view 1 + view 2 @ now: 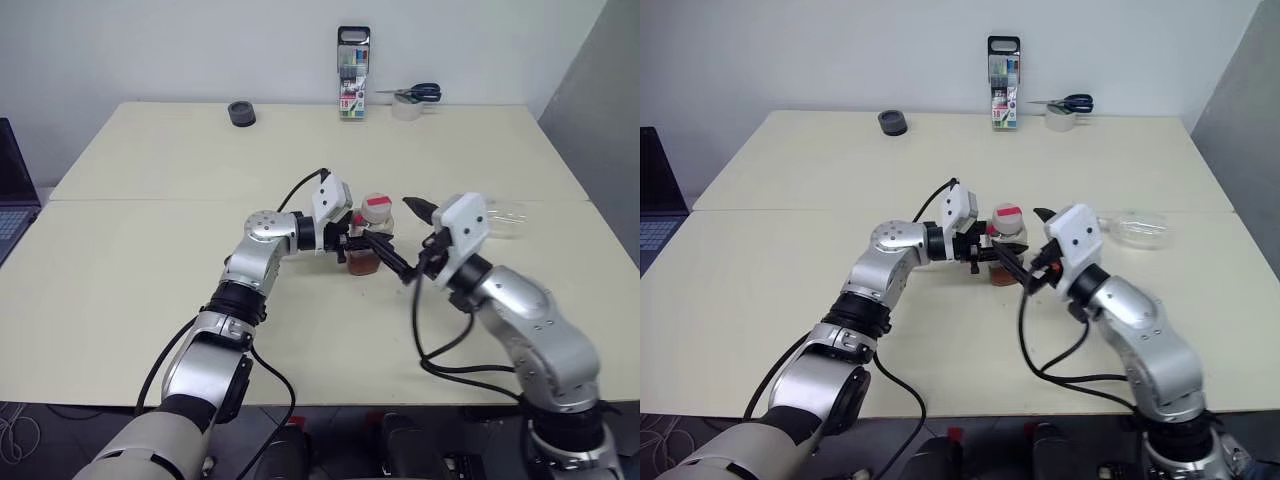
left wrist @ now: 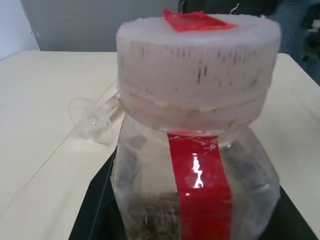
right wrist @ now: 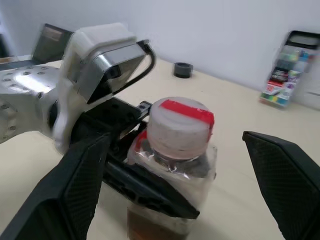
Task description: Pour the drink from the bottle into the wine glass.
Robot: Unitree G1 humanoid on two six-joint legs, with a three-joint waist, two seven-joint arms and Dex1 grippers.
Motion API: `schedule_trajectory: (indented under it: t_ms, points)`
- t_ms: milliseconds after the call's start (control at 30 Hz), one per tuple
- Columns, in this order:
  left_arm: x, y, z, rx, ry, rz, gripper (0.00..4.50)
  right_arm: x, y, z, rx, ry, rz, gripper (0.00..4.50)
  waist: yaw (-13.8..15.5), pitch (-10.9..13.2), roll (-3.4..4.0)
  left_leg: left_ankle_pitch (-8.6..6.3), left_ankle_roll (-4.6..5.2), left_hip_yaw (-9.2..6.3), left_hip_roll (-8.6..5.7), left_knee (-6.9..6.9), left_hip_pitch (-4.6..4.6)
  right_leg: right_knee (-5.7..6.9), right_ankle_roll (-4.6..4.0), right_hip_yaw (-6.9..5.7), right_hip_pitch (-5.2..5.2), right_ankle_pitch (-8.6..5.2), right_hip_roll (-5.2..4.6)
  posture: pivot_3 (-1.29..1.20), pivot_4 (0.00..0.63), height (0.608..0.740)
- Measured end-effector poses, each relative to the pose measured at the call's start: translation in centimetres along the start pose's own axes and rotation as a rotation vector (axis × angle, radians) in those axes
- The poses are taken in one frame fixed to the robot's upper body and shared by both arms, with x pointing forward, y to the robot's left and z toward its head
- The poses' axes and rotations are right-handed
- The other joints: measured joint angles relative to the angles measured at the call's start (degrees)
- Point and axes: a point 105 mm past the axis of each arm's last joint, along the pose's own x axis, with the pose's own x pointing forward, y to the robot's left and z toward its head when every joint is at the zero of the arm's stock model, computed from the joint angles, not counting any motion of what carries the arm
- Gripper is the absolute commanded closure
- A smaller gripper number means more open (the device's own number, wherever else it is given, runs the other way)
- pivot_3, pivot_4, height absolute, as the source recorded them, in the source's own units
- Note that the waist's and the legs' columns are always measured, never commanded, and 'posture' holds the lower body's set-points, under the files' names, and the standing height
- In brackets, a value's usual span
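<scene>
I see the bottle (image 1: 371, 235) held upright at centre frame above the cream table (image 1: 150, 250), cap still on — the cap is whitish with a red strip across its top. The drink (image 1: 362, 263) fills only the bottom of the bottle, a reddish-brown layer; above it the clear body looks empty. The left gripper (image 1: 352, 243) comes in from the left of the frame, level, its black fingers clamped on the bottle's body. The right gripper (image 1: 408, 240) sits just right of the bottle with its fingers spread wide, one on either side of the cap, touching nothing that I can make out.

The wine glass (image 1: 503, 218) lies on its side at right of centre, beyond the right wrist — nothing in it.

Upper frame, along the far edge: a marker pack (image 1: 353, 74) standing upright, a roll of tape (image 1: 408, 108) with scissors (image 1: 414, 93) on top, and a dark round object (image 1: 241, 113).
</scene>
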Motion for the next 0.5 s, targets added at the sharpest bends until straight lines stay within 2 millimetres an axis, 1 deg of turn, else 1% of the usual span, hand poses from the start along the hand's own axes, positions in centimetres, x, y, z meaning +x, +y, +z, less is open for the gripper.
schedule_trajectory:
  t_ms: [167,433,500]
  points:
    - [0.4,0.2,0.4,0.018,-0.001,-0.004,2.78,1.1,0.8,-0.1,-0.012,-0.019,-0.086,0.00,-0.3,0.0,0.00,0.00,-0.01,0.00,0.02,0.02,0.00,0.01,0.00,0.00,-0.01,0.00,0.04,0.00,0.150,0.740]
    - [0.6,0.1,0.1,0.013,-0.004,-0.007,2.78,2.6,0.4,0.3,0.067,-0.078,-0.194,0.00,-0.4,0.0,0.00,0.00,-0.01,0.00,0.02,0.01,-0.02,0.03,-0.01,0.01,-0.05,0.00,0.03,0.00,0.150,0.740]
    - [0.7,0.1,0.1,0.013,-0.005,-0.007,2.78,2.7,0.2,0.2,0.080,-0.078,-0.215,0.35,-0.3,0.0,0.00,0.00,-0.01,0.01,0.01,0.01,-0.02,0.02,-0.01,0.02,-0.05,0.00,0.03,0.00,0.150,0.740]
